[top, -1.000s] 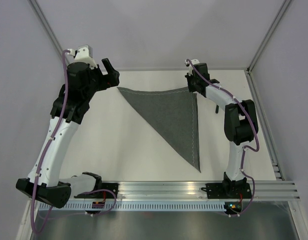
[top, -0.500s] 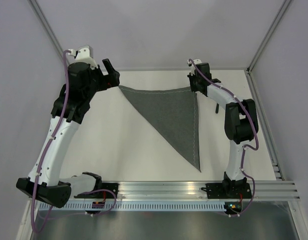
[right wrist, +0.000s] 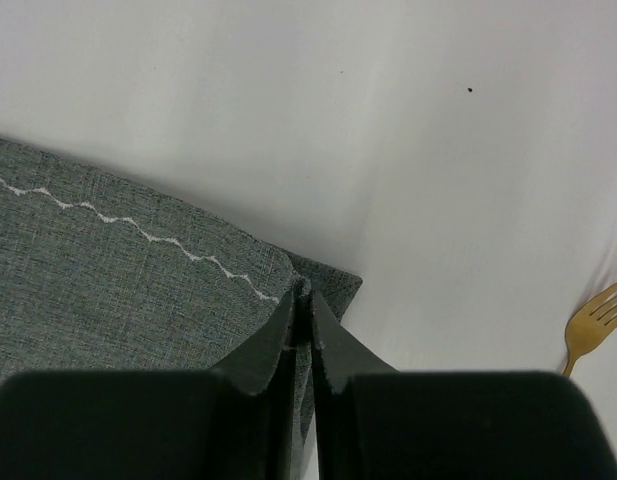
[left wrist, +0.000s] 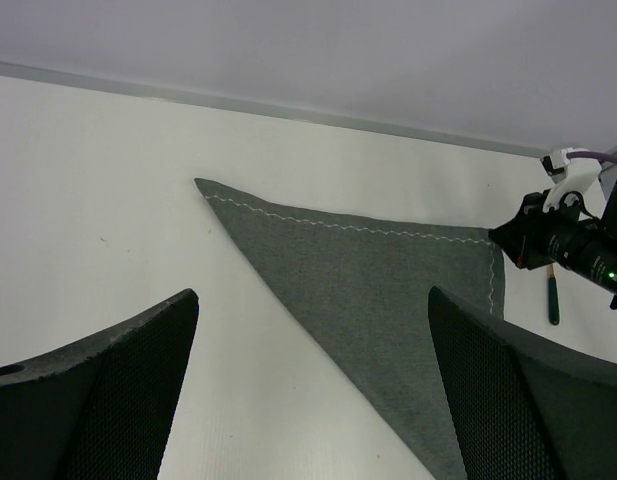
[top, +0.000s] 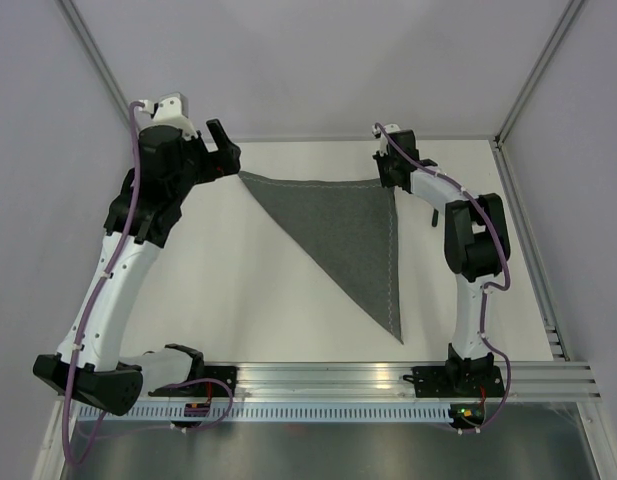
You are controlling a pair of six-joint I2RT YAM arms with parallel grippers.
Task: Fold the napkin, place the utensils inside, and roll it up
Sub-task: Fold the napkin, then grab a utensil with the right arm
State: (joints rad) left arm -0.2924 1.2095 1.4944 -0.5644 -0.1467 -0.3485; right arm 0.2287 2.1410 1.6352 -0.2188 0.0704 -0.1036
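White table (top: 248, 290), grey napkin (top: 358, 230) lying flat at far centre, folded into a triangle. Right gripper (right wrist: 301, 300) pinched tight on its far-right corner. Left gripper (top: 225, 150) spread wide, hovering by the far-left tip. Gold-headed fork (right wrist: 591, 326) lies just right of the napkin.

Grey triangular napkin (top: 353, 225), gold fork (right wrist: 592, 327) near.
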